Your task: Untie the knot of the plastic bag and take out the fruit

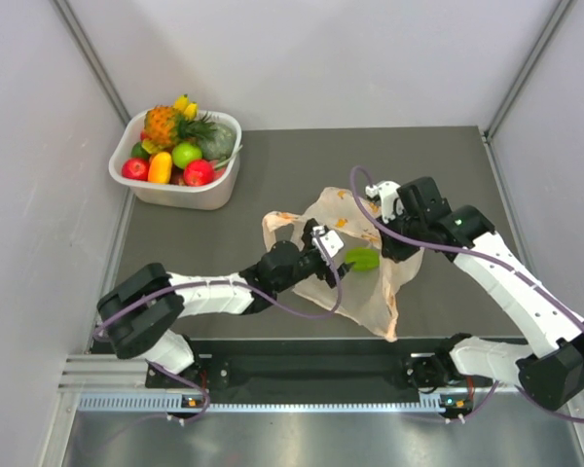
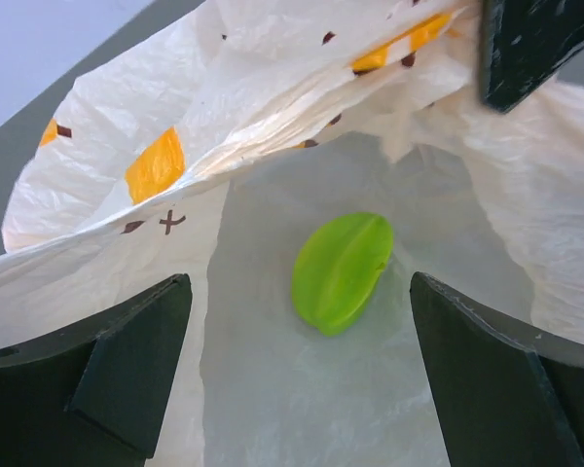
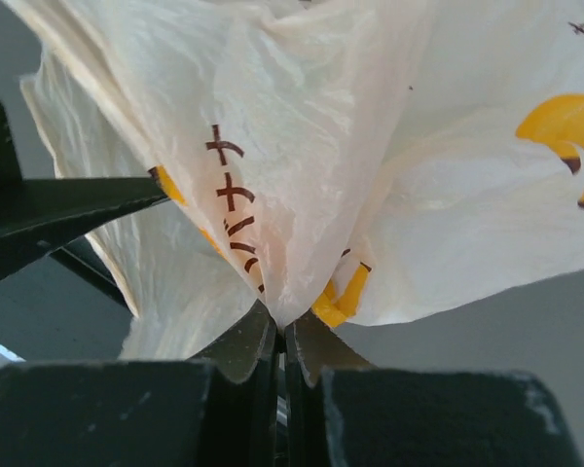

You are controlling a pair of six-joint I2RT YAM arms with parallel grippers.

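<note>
My left gripper (image 2: 297, 292) is spread wide and holds nothing, poised at the mouth of the plastic bag (image 2: 273, 97). Just past my fingertips, toward 3 o'clock, a green fruit piece (image 2: 341, 270) lies on the film inside. My right gripper (image 3: 280, 336) is pinched tight on a fold of the bag, at about 2 o'clock from that piece. Seen from above, the bag lies mid-table (image 1: 448, 156). The white tub (image 1: 180, 197) with the heaped fruit (image 1: 175, 146) sits well apart at 10 o'clock.
</note>
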